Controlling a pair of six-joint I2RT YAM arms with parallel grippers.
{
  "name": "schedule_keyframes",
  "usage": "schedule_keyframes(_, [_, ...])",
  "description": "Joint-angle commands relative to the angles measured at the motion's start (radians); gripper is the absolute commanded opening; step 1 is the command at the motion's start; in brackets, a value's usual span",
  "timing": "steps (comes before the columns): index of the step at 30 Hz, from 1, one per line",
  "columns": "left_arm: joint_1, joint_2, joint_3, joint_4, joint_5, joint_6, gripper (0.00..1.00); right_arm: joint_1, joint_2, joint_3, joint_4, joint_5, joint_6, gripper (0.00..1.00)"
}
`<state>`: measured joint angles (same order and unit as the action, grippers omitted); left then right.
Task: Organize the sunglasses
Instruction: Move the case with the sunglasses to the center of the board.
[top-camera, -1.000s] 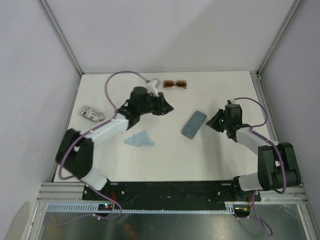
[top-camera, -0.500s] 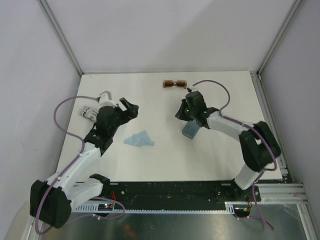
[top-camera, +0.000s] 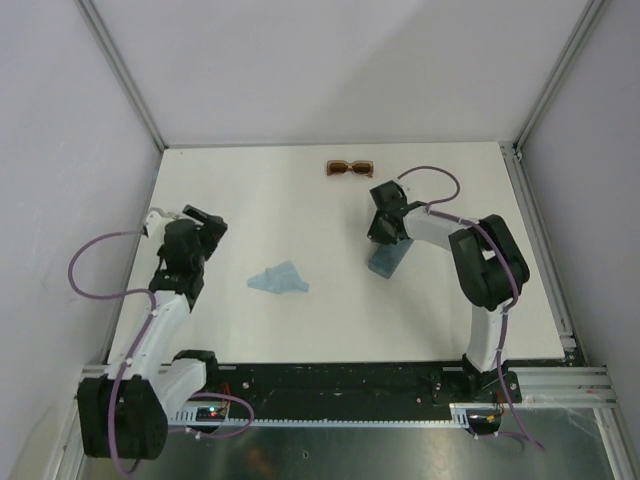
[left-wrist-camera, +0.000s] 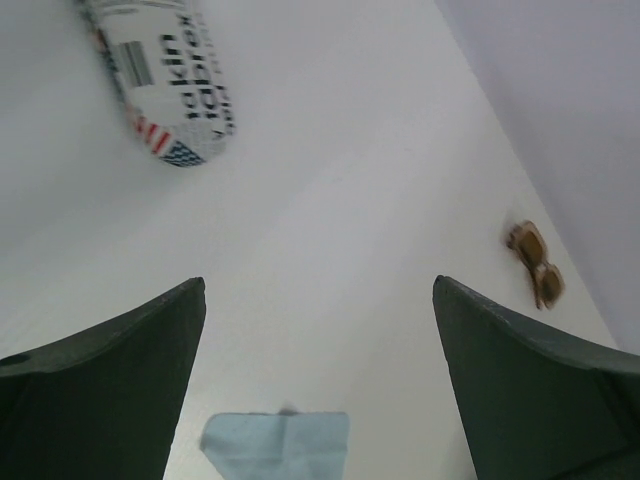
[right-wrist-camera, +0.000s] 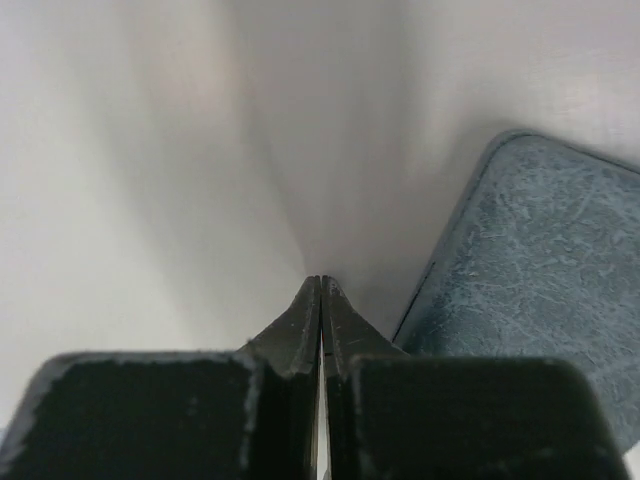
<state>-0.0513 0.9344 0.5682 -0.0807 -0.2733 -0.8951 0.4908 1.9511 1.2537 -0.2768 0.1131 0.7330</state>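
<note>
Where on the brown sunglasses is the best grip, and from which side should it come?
Probably the bridge between the lenses of the sunglasses, coming down from above. They lie near the far edge of the table with the front frame running left to right. Jaws closing front to back across that narrow middle should miss the lenses. Whether the temples are folded is too small to tell.

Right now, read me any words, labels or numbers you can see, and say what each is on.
"kin": the end of a black word on the white packet; the rest is too blurred to read.
Barcode-like bars on the same packet: no digits legible.
No text visible on the brown sunglasses, blue cloth or grey-blue case.
</note>
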Motion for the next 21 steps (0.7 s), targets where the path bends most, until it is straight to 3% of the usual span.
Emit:
schedule_keyframes(1, [0.095,0.089,0.026,-0.023,-0.028,-0.077,1.00,-0.049,-0.070,-0.015,-0.117,0.113,-0.011,0.00])
schedule_keyframes(7, [0.255,0.296,0.143,-0.055,-0.007,-0.089,1.00,-0.085,-0.177,-0.056,-0.042,0.041,-0.080,0.05])
schedule_keyframes(13, [0.327,0.505,0.313,-0.125,-0.068,-0.078,1.00,-0.101,-0.221,-0.044,0.167,-0.109,-0.164,0.48])
schedule_keyframes(16, [0.330,0.614,0.395,-0.141,-0.069,-0.064,1.00,-0.102,-0.188,0.032,0.195,-0.131,-0.174,0.78])
schedule_keyframes(18, [0.332,0.686,0.450,-0.167,-0.065,-0.060,1.00,-0.107,-0.111,0.130,0.165,-0.140,-0.178,0.88])
schedule_keyframes(21, [0.332,0.770,0.518,-0.204,-0.063,-0.066,1.00,-0.098,0.022,0.380,0.049,-0.129,-0.218,0.91])
